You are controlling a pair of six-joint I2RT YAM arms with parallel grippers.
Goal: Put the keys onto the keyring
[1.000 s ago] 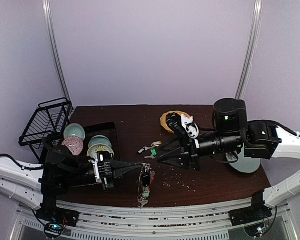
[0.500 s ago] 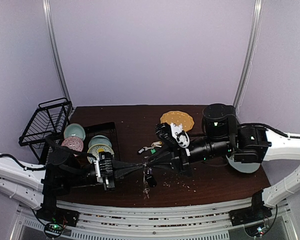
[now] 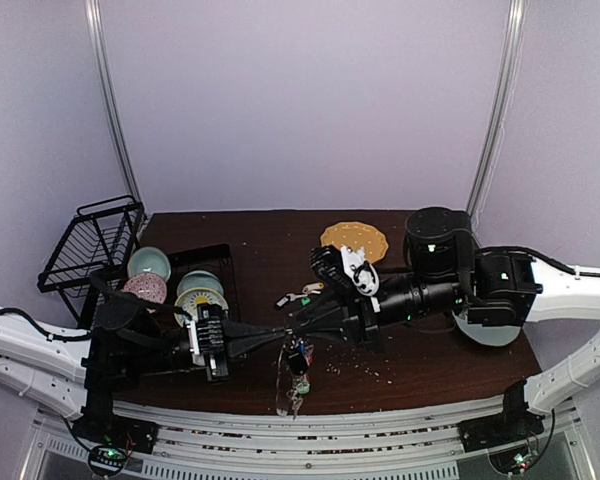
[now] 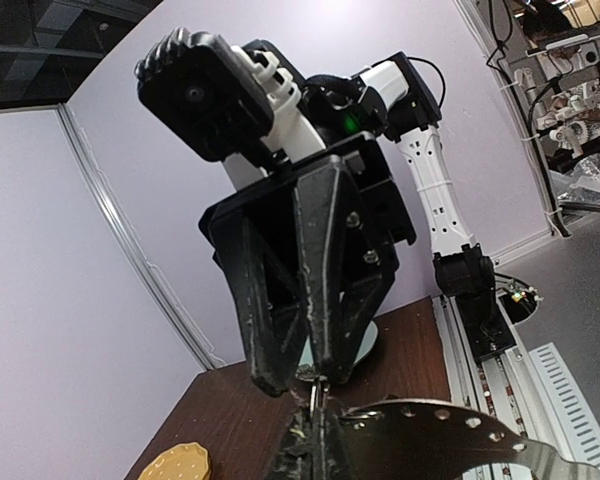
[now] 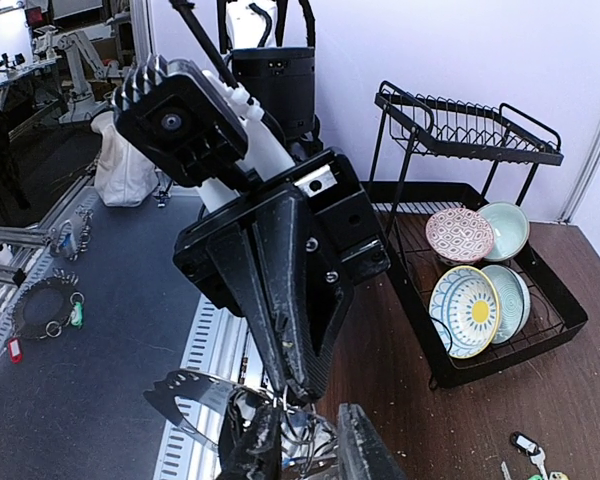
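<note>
My left gripper [image 3: 283, 333] is shut on the top of the thin grey keyring [image 3: 280, 385], which hangs down over the table's front edge. Keys with dark, red and blue tags [image 3: 298, 358] dangle on it. My right gripper [image 3: 302, 322] is open, tip to tip with the left one, its fingers either side of the ring's top. In the left wrist view the ring wire [image 4: 313, 398] rises from my shut fingers to the right gripper's [image 4: 300, 382] fingertips. In the right wrist view the ring and keys [image 5: 315, 445] sit between my open fingers. Loose keys [image 3: 306, 295] with black, green and cream tags lie behind.
A black tray with patterned bowls [image 3: 202, 285] and a wire dish rack [image 3: 90, 245] stand at the left. An orange dotted plate [image 3: 354, 238] lies at the back. A pale plate [image 3: 492, 332] lies under the right arm. Crumbs [image 3: 358, 355] dot the table.
My right gripper has moved left from mid-table until its tips meet the left gripper's at the ring. The ring and its keys have swung slightly. The left arm has hardly moved.
</note>
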